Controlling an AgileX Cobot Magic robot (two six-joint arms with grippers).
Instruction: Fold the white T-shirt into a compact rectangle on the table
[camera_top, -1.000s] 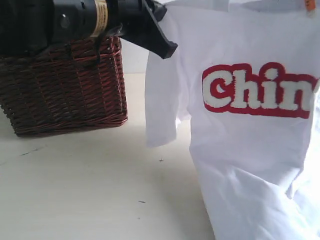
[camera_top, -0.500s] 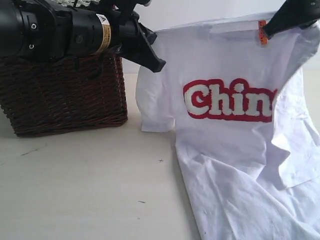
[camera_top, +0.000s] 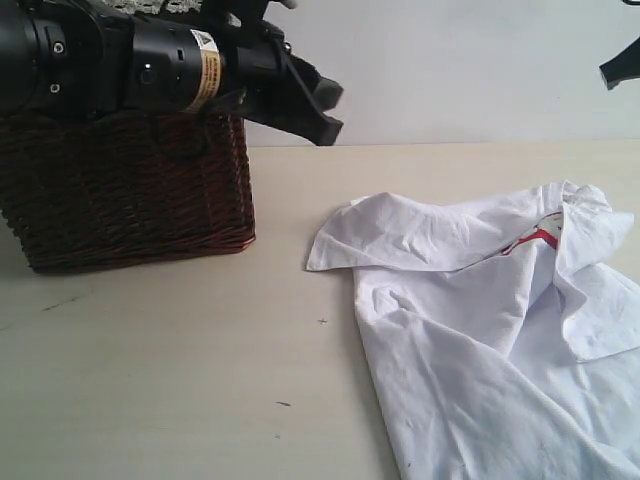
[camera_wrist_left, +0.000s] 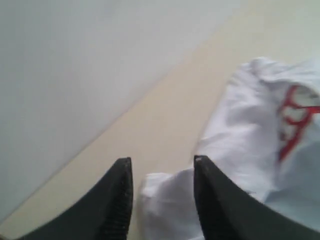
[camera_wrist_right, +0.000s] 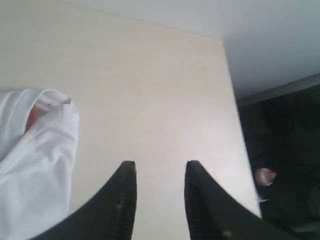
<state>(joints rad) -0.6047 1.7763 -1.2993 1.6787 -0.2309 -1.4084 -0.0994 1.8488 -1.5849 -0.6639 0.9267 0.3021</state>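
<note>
Both part-open and empty: left end effector (camera_wrist_left: 162, 165), right end effector (camera_wrist_right: 160, 167). The white T-shirt (camera_top: 470, 350) lies rumpled on the counter (camera_top: 150, 380) under the left one, beside the right. I'd pinch both shoulders and spread it flat before folding

The crumpled white cotton T-shirt (camera_top: 470, 350) is being cropped below; its red lettering (camera_top: 540, 238) is being largely hidden by folds.
</note>
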